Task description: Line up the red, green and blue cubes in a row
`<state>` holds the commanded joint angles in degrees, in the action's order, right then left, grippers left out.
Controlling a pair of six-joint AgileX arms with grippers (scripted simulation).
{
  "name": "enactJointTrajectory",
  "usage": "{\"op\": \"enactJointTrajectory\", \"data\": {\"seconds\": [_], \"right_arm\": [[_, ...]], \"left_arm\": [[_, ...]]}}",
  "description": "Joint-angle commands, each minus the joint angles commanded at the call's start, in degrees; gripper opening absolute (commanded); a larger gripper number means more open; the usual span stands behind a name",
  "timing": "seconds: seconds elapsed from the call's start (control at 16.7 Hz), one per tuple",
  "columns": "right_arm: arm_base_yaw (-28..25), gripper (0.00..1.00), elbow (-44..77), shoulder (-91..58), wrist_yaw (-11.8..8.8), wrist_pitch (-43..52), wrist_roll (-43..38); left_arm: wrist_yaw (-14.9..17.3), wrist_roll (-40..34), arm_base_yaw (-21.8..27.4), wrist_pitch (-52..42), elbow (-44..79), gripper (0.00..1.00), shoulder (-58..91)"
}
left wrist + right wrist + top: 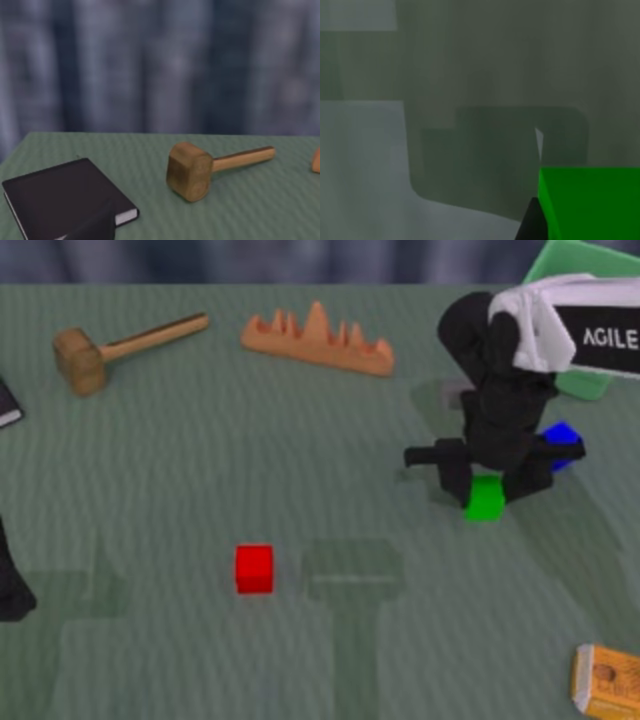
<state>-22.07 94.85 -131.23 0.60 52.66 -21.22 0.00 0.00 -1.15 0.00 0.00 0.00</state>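
The green cube (485,498) sits between the fingers of my right gripper (487,488), right of the table's centre. The right wrist view shows this green cube (590,202) close up, with a dark fingertip (532,225) pressed against its side and the table farther below. The blue cube (563,442) lies just behind and to the right, partly hidden by the arm. The red cube (254,568) rests alone on the table left of centre, toward the front. My left arm (10,590) is parked at the left edge.
A wooden mallet (95,352) (200,170) and an orange jagged piece (320,340) lie along the back. A black book (60,197) sits at the far left. A green basket (580,300) is at the back right, and an orange box (608,680) at the front right corner.
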Motion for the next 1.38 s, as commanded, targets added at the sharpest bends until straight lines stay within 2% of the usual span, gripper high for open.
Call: {"op": "enactJointTrajectory", "data": {"seconds": [0.18, 0.48, 0.9, 1.08, 1.38], "right_arm": [[-0.1, 0.0, 1.91, 0.68, -0.01, 2.37, -0.05], [-0.44, 0.0, 8.07, 3.93, -0.05, 12.42, 0.06], [-1.11, 0.0, 9.09, 4.25, -0.06, 13.5, -0.89], [-6.18, 0.0, 10.65, 3.89, -0.02, 14.77, -6.43], [-18.35, 0.0, 13.37, 3.56, 0.04, 17.62, -19.63]], "left_arm": [[0.0, 0.0, 0.0, 0.0, 0.0, 1.0, 0.0], [0.0, 0.0, 0.0, 0.0, 0.0, 1.0, 0.0], [0.0, 0.0, 0.0, 0.0, 0.0, 1.0, 0.0], [0.0, 0.0, 0.0, 0.0, 0.0, 1.0, 0.0], [0.0, 0.0, 0.0, 0.0, 0.0, 1.0, 0.0]]}}
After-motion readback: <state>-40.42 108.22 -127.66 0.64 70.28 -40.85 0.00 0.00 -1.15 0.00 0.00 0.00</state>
